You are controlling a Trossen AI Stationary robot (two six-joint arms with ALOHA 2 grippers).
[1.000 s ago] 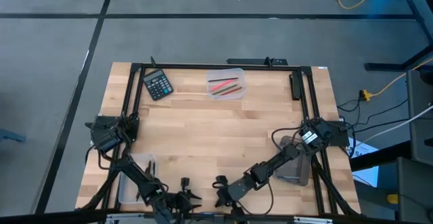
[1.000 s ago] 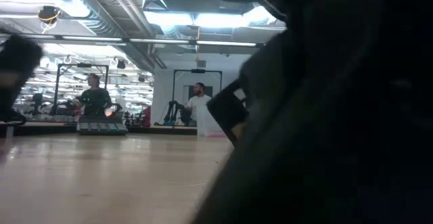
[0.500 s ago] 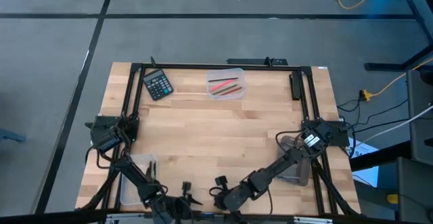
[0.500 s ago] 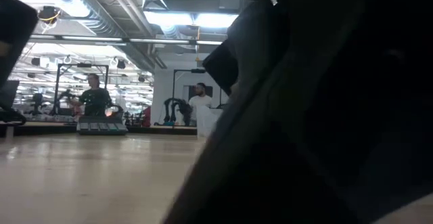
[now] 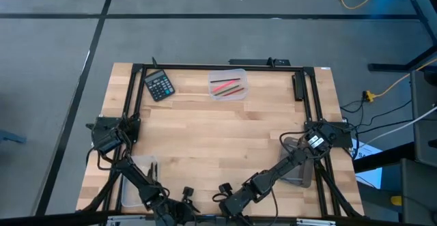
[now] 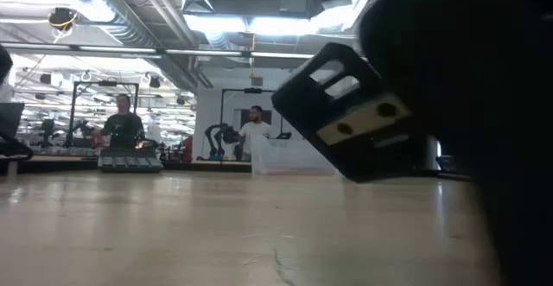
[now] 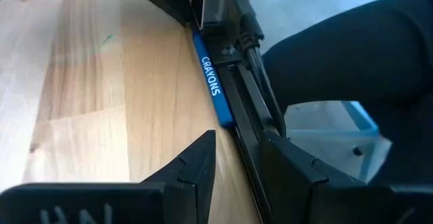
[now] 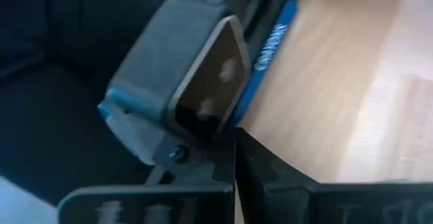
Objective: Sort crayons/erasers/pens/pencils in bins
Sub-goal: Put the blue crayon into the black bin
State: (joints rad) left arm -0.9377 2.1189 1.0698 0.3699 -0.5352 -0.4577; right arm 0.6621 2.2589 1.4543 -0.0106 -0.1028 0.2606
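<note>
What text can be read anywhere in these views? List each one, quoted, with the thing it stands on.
"CRAYONS": white letters on the blue label strip at the near table edge, left wrist view.
The same blue strip in the right wrist view: white letters, too blurred to read.
Calculator at the far left of the table: keys and display too small to read.
Left gripper: pale marks on its body, cut off and unreadable.
Nothing else is legible.

There are three bins [image 5: 227,85], one calculator [image 5: 160,85], two arms [image 5: 273,175], and two persons [image 6: 120,127] behind.
</note>
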